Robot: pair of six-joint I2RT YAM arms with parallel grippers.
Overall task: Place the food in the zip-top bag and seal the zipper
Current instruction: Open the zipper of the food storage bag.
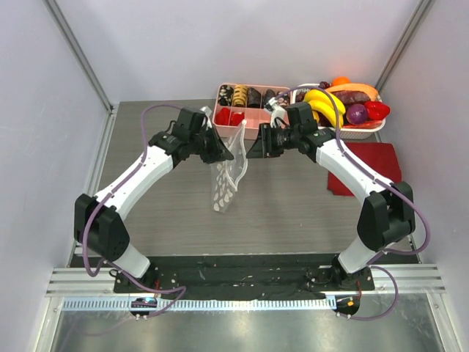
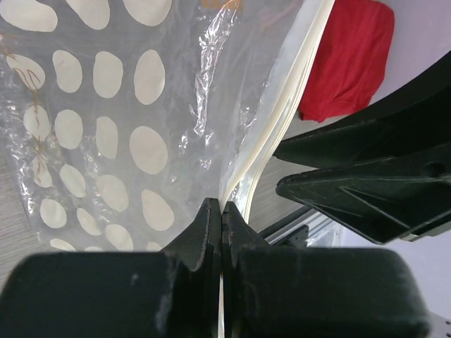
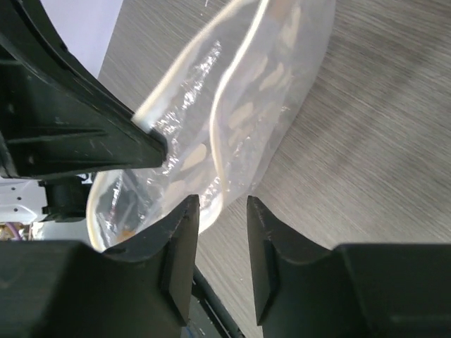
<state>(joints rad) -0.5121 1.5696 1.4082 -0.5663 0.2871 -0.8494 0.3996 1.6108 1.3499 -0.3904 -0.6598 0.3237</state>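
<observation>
Left hand (image 2: 221,208) pinching zip-top bag (image 2: 127,141) | right hand (image 3: 222,208) narrowly agape | banana (image 1: 323,101) in basket (image 1: 364,130)

The zip-top bag (image 1: 229,169) is thin, clear plastic film, glossy and crinkled, printed with flat, matt white dots. Its zipper (image 2: 279,120) is a thicker, milky, ridged strip. The left end effector (image 2: 221,211) and right end effector (image 3: 222,205) are matt black moulded plastic, faintly scuffed. The tabletop (image 1: 293,213) looks like grey wood-grain laminate, matt with fine streaks. At the far right, the food (image 1: 327,102) is smooth, shiny plastic, and a red cloth (image 1: 381,158) looks soft and matt. The pink tray (image 1: 258,121) is smooth plastic. The near rail (image 1: 62,282) is brushed metal.
</observation>
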